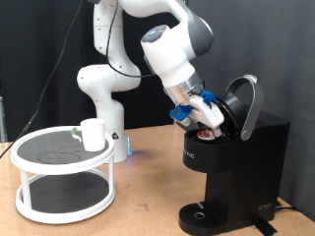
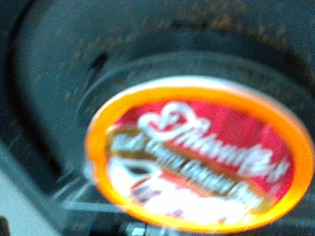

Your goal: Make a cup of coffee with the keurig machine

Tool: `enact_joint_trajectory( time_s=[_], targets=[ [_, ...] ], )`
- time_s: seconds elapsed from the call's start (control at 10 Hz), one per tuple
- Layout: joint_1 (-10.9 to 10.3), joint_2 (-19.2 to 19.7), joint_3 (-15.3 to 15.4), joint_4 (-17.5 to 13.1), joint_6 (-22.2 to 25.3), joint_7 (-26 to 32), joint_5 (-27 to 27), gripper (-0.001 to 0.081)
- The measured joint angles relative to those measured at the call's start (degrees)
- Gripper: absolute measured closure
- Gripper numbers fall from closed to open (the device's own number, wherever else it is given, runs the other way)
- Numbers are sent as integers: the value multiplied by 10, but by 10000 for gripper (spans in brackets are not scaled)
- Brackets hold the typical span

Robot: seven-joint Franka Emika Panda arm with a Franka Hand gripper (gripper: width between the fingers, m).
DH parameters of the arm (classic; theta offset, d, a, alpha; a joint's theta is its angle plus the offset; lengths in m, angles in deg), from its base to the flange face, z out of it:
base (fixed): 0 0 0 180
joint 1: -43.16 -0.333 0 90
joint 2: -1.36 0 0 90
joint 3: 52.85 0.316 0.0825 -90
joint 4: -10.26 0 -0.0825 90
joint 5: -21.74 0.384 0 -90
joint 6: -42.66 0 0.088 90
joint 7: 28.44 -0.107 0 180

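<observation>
The keurig machine [image 1: 231, 157] stood with its lid raised; the gripper [image 1: 205, 110] reached into the open chamber, loading the coffee pod [image 2: 197, 162], which filled the blurred wrist view. Seating would need care. Finger state couldn't be told. The cup [image 1: 94, 134] waited on the round rack [image 1: 61, 175].

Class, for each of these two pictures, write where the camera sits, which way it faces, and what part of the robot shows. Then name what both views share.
Exterior view: off the arm, above the table, facing the keurig machine, its lid up, the white arm and claw at its opening; the cup stands on a round rack.
Wrist view: on the hand, looking into the machine's chamber at a blurred red pod; no fingers show clearly.
Shared: the open machine.
</observation>
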Motion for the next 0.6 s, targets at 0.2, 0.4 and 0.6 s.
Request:
enact_joint_trajectory(
  time_s=[0.2, 0.4, 0.6],
  targets=[
    [8, -23, -17, 11, 26, 34, 30, 72],
    [22, -48, -34, 22, 53, 35, 28, 72],
    [26, -62, -38, 32, 57, 35, 28, 72]
  ],
)
